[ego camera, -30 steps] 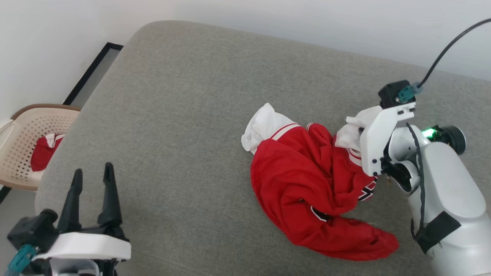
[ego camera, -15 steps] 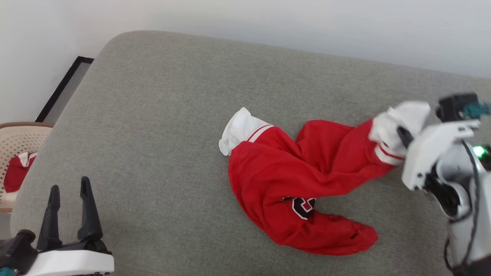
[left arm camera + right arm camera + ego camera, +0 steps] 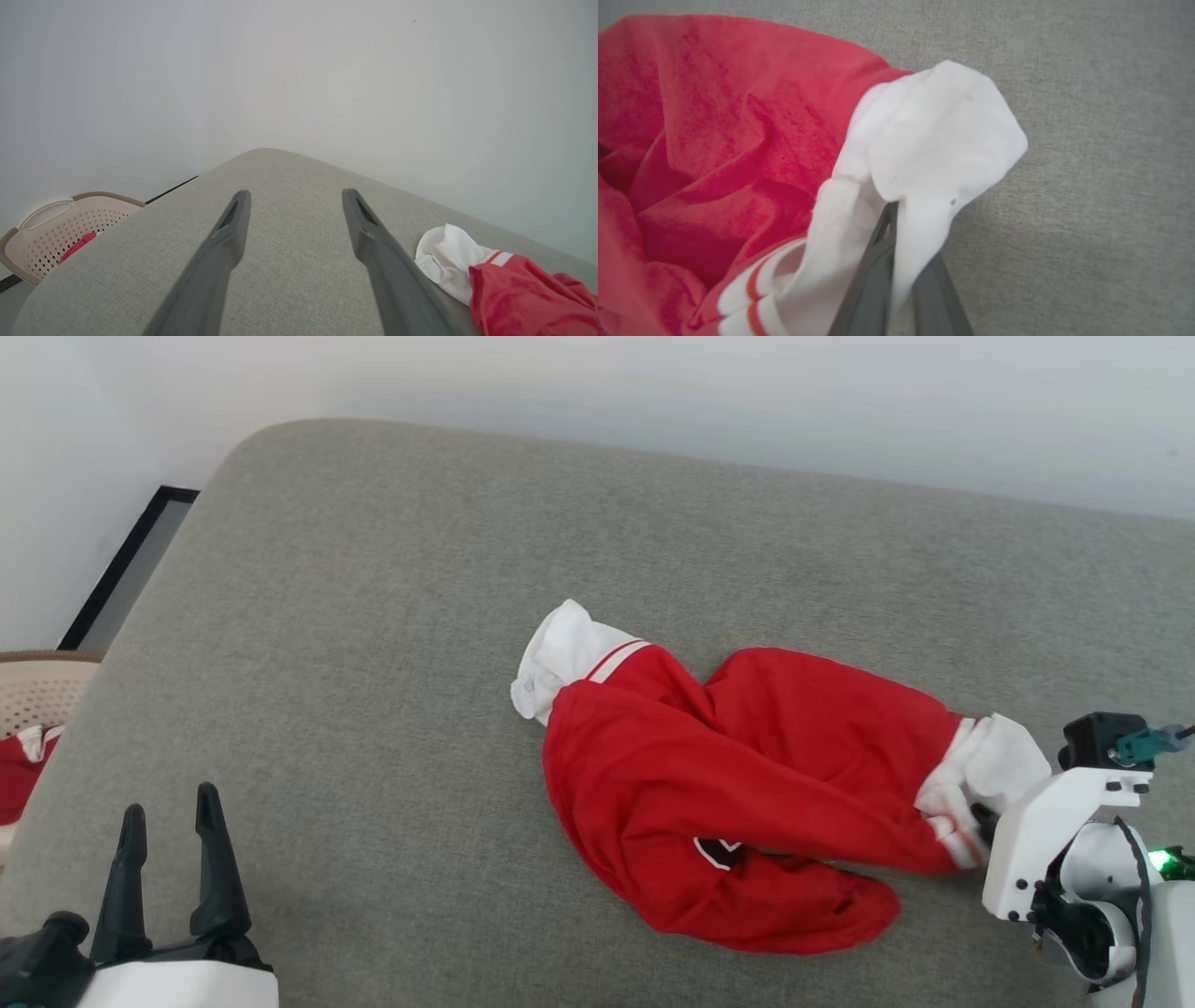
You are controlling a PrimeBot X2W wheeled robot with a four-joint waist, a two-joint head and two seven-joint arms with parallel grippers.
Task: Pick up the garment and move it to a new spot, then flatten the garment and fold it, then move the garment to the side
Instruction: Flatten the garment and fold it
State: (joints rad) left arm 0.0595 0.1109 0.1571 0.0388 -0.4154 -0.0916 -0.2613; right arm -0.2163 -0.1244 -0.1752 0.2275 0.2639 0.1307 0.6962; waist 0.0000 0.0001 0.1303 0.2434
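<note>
Garment (image 3: 747,784): one, on cushion (image 3: 373,616); right gripper (image 3: 978,821) pinches one white sleeve (image 3: 999,765); left gripper (image 3: 170,807) spread wide

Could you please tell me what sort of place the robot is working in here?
Probably a home-like room: a wide grey upholstered cushion, perhaps a bed or sofa, against a plain white wall, a perforated beige laundry basket with red clothing beside it, and a red jersey lying on the cushion.
</note>
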